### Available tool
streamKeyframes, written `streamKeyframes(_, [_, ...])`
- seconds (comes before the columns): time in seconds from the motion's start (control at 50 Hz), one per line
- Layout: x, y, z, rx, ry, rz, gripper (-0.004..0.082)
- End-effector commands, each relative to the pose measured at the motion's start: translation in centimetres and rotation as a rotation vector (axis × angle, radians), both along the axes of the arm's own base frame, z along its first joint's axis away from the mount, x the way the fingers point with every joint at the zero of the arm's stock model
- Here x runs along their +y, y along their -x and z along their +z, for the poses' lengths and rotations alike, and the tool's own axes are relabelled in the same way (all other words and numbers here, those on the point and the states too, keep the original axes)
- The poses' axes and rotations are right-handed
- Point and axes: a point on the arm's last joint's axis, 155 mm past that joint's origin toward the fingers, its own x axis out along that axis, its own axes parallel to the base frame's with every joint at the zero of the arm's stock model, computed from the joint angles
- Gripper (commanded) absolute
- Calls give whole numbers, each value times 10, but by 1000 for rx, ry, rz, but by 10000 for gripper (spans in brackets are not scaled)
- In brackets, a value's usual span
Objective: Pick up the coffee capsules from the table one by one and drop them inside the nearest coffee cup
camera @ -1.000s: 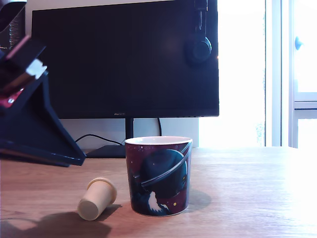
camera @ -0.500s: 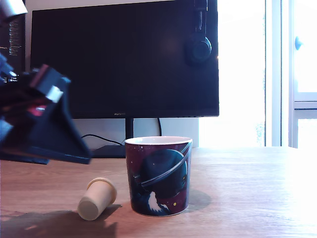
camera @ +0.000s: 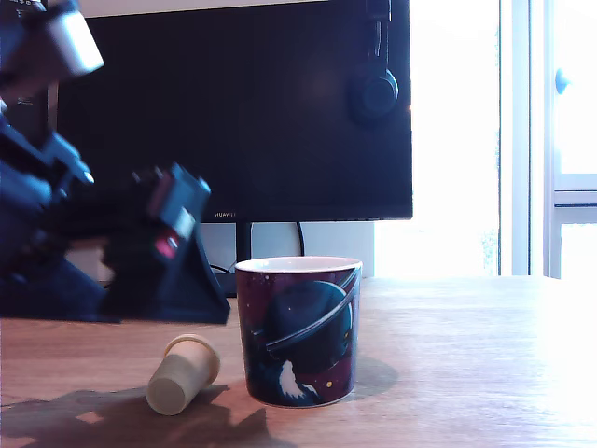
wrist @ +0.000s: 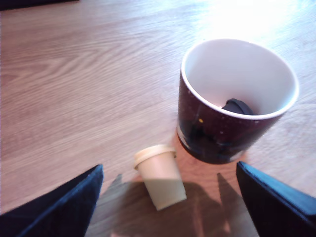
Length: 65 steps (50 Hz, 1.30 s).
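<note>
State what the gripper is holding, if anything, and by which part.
Nothing. The gripper is open, fingers either side of the cream capsule lying on the table.

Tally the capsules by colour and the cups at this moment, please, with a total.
Cream capsule: 1, lying on the table
Dark capsule: 1, inside the cup
Cup: 1
Total: 3

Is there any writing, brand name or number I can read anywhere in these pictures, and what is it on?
Monitor: a small brand mark on its lower bezel, too small and blurred to read.
Cup: a planet and stars print only, no words.
Beige capsule: no lettering visible.
Dark capsule inside the cup: no lettering visible.
</note>
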Motion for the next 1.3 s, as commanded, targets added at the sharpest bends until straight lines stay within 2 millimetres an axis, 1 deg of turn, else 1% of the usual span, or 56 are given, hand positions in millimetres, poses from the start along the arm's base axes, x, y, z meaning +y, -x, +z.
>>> streamKeyframes(0.0, [3, 0, -8, 2, -13, 6, 783])
streamKeyframes(0.1, [0, -2, -12, -1, -14, 6, 783])
streamKeyframes(0.32, [2, -10, -26, 20, -28, 26, 783])
streamKeyframes(0.44, [0, -15, -23, 19, 0, 18, 783])
streamKeyframes(0.6, [2, -17, -30, 66, 9, -2, 783])
streamKeyframes(0.72, [6, -23, -31, 79, 21, 10, 783])
streamKeyframes(0.92, [5, -22, -33, 96, 26, -6, 783])
streamKeyframes(1.08, [8, -20, -39, 123, 13, -12, 783])
streamKeyframes(1.28, [8, -20, -39, 123, 13, -11, 783])
